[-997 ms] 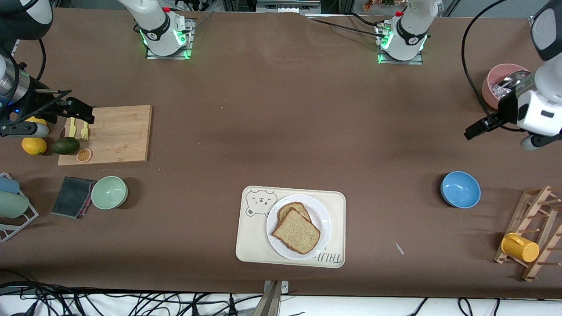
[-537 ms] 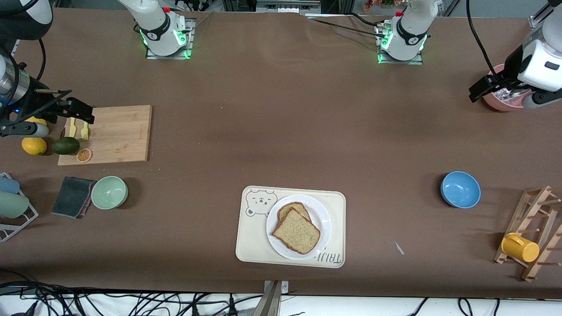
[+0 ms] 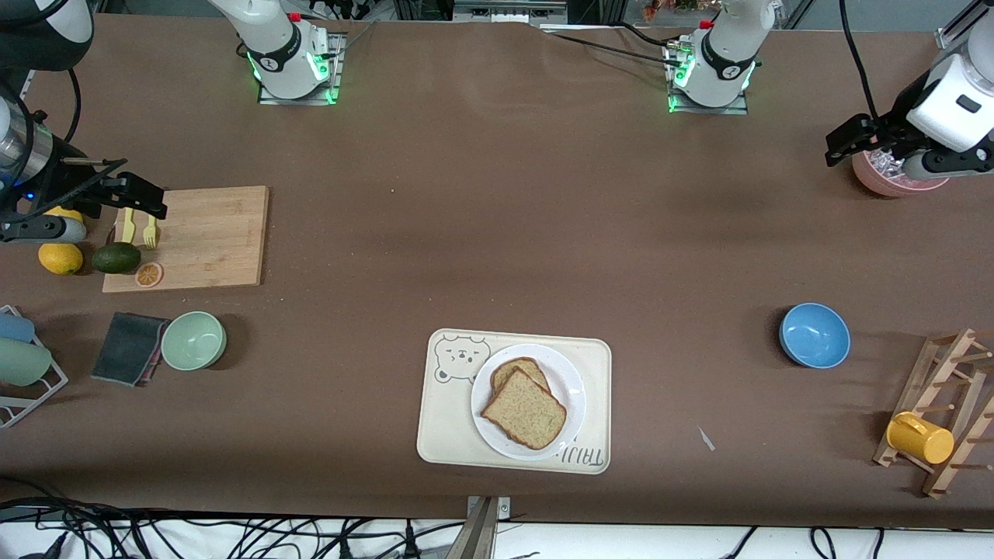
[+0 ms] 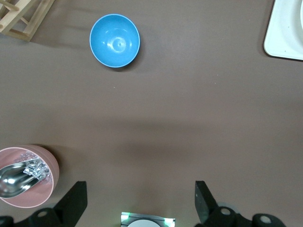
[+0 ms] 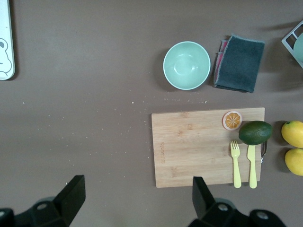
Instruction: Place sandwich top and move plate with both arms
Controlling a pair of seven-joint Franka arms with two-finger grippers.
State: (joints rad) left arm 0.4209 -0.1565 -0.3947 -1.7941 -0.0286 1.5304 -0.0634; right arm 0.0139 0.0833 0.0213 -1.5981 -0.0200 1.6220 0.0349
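The sandwich top [image 3: 525, 409] lies flat on another bread slice on the plate [image 3: 573, 384]. Its long way runs slantwise, with the rounded end pointing away from the right arm's base. The plate sits on the bear tray [image 3: 443, 431], well apart from both grippers and nearer the front camera than either.

The left gripper [image 3: 848, 140] hangs in the air at the left arm's end of the table, beside the pink bowl [image 3: 893, 182]. Its fingers [image 4: 75, 202] are wide apart and hold nothing.

The right gripper [image 3: 132, 194] hangs over the edge of the cutting board [image 3: 210, 237]. Its fingers [image 5: 73, 193] are wide apart too, and empty.
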